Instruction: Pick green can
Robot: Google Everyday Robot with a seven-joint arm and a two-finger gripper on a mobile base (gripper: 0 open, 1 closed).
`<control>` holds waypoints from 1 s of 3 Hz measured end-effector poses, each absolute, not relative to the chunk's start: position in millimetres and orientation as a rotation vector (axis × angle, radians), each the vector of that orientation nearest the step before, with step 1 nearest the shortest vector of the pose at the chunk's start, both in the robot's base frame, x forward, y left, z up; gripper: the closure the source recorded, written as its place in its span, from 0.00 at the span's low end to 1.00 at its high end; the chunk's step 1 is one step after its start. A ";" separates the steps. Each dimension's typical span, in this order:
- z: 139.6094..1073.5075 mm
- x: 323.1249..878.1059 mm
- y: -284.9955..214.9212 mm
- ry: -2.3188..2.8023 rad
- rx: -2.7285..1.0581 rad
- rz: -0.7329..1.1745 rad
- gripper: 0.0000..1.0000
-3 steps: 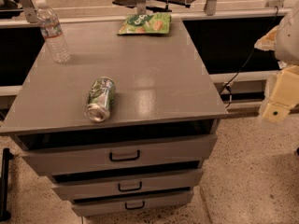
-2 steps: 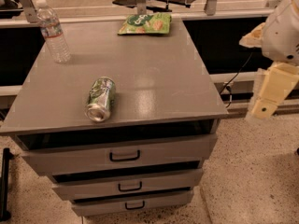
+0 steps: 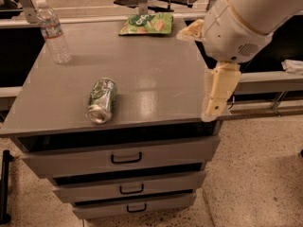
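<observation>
Well left of hand point(image 3: 211, 109) at table point(image 3: 156, 74) edge: green can point(image 3: 101, 100).

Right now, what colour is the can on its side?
The can is green-and-white patterned, silver ends; camera view. The gripper hangs at the cabinet's right edge.

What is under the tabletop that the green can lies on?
Three drawers with dark handles sit under the tabletop; their insides are hidden. The green can lies on its side; the gripper hangs at the right edge.
</observation>
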State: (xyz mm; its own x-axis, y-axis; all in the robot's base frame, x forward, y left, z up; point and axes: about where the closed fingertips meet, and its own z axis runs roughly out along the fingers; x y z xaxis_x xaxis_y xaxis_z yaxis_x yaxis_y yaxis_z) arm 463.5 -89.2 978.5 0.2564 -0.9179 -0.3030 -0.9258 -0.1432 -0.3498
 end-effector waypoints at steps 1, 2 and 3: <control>980.7 449.3 -23.9 1.404 -2.218 0.076 0.00; 982.1 446.1 -14.5 1.351 -2.244 0.077 0.00; 982.2 446.0 -14.4 1.351 -2.244 0.077 0.00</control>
State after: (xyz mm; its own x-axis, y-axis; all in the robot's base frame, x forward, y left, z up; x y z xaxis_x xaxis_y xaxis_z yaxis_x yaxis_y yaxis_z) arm 446.0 -14.4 982.2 0.5021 -0.8099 -0.3033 -0.8390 -0.3711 -0.3979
